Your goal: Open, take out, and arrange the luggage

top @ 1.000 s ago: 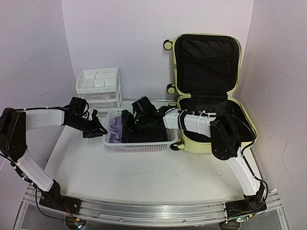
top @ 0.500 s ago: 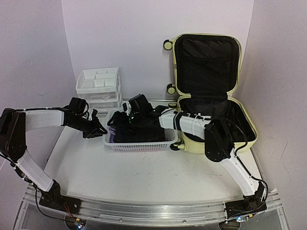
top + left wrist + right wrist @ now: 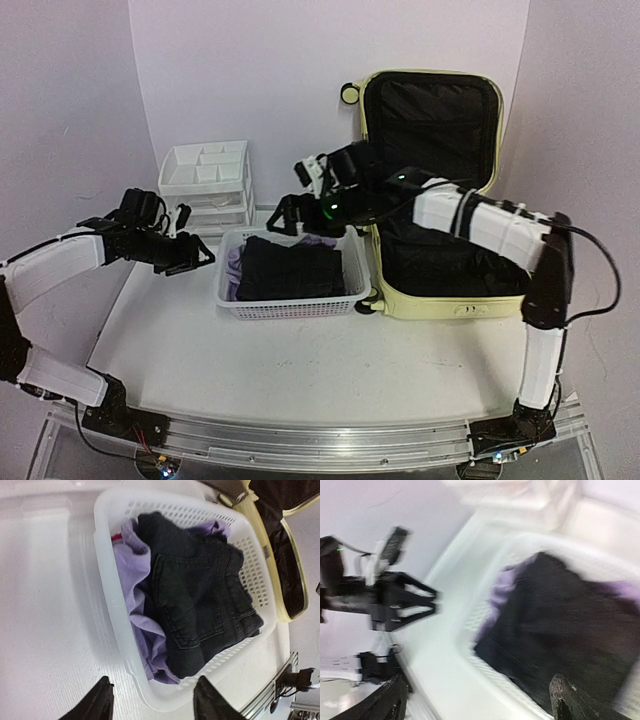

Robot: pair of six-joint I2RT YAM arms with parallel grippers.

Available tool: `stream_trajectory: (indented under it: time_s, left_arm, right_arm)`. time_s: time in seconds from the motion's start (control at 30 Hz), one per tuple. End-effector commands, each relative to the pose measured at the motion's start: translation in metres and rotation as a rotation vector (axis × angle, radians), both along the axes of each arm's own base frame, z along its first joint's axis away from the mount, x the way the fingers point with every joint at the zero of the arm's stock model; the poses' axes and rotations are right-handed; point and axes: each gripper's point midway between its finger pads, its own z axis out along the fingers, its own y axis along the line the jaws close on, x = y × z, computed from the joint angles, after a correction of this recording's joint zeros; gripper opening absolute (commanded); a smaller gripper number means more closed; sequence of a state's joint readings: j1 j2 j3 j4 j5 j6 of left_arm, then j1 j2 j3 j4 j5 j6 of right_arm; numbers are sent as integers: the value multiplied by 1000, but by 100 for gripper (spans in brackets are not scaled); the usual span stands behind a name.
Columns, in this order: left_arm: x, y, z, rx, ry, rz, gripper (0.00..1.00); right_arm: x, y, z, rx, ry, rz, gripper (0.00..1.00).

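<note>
The luggage [image 3: 445,305], a pale yellow hard-shell suitcase, lies open at the right with its black-lined lid standing upright. Left of it, a white mesh basket [image 3: 290,305] holds folded black jeans [image 3: 295,272] on a purple garment [image 3: 238,268]. My right gripper [image 3: 285,215] hovers open above the basket's back edge, empty; its blurred wrist view looks down on the jeans [image 3: 570,630]. My left gripper [image 3: 192,256] is open just left of the basket, holding nothing. Its wrist view shows the basket rim [image 3: 107,580], the jeans [image 3: 200,595] and the purple garment [image 3: 135,585].
A white plastic drawer unit [image 3: 205,180] with a divided top tray stands behind the left arm against the back wall. Pale walls close the table on three sides. The table's front rail [image 3: 300,440] carries both arm bases.
My right gripper opened, let go of the black jeans in the basket, then rose and drew back toward the suitcase. My left gripper opened and lifted slightly away from the basket.
</note>
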State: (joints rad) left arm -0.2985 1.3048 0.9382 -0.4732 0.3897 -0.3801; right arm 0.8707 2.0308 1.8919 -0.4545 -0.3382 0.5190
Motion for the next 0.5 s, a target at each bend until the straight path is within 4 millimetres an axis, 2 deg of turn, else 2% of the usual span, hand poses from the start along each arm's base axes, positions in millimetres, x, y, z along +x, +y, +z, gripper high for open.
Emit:
stream_trajectory:
  time_s: [0.0,0.13,0.17,0.2,0.23,0.33,0.47]
  left_arm:
    - [2,12,98,26,-323,-4,62]
    - [-5,28,198,24,-628,55,76]
    - [-9,31,224,17,-704,61,77]
    - [-15,34,249,10,-777,69,79]
    - [-22,37,271,6,-843,76,80]
    - [-47,51,328,7,-1014,115,85]
    - [-83,69,383,-13,-1184,175,92]
  right_arm:
    - [12,-114,27,-366,-332,-214,98]
    - [2,-221,38,-664,-481,-399,98]
    - [-7,-249,52,-700,-515,-450,98]
    - [-10,-268,53,-752,-536,-486,98]
    - [-21,-290,70,-757,-571,-528,98]
    - [-48,-338,106,-763,-656,-604,98]
    - [-80,-386,150,-691,-750,-711,98]
